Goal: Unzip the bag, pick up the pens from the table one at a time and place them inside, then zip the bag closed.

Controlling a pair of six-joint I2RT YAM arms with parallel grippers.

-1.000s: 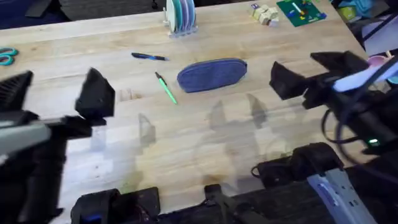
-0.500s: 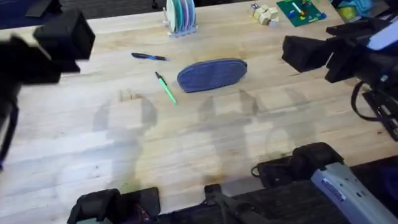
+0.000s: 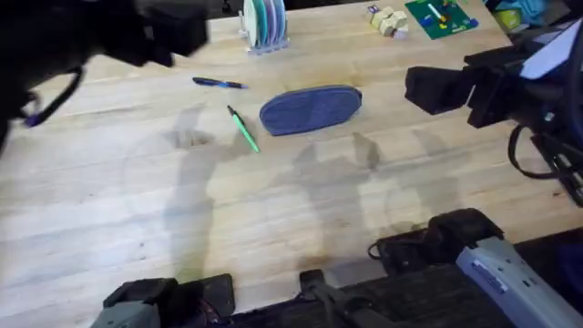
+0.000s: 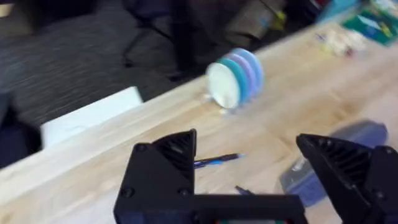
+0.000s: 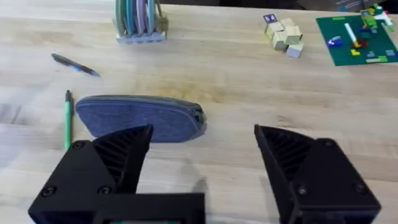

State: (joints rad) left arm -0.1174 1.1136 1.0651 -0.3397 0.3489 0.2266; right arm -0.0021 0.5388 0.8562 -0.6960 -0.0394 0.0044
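We hang both grippers wide open, left gripper (image 4: 249,180) and right gripper (image 5: 202,168), high up on either side of the oblong blue-grey fabric pouch (image 3: 311,109) mid-table (zipper closed). The slim green pen (image 3: 243,128) lies at its eight o'clock and the dark blue pen (image 3: 219,83) at ten; unbraced, the pouch may slide when the zipper is pulled.

Bare table (image 3: 273,210) spreads wide on the near side of the bag (image 3: 311,109), open to approach from either base. On the bag's left the green pen (image 3: 243,128) lies just beside its end, with the dark pen (image 3: 219,83) a little farther back. Behind the bag stands a rack of coloured discs (image 3: 264,23); wooden blocks (image 3: 388,20) and a green board (image 3: 441,16) crowd the far right corner.
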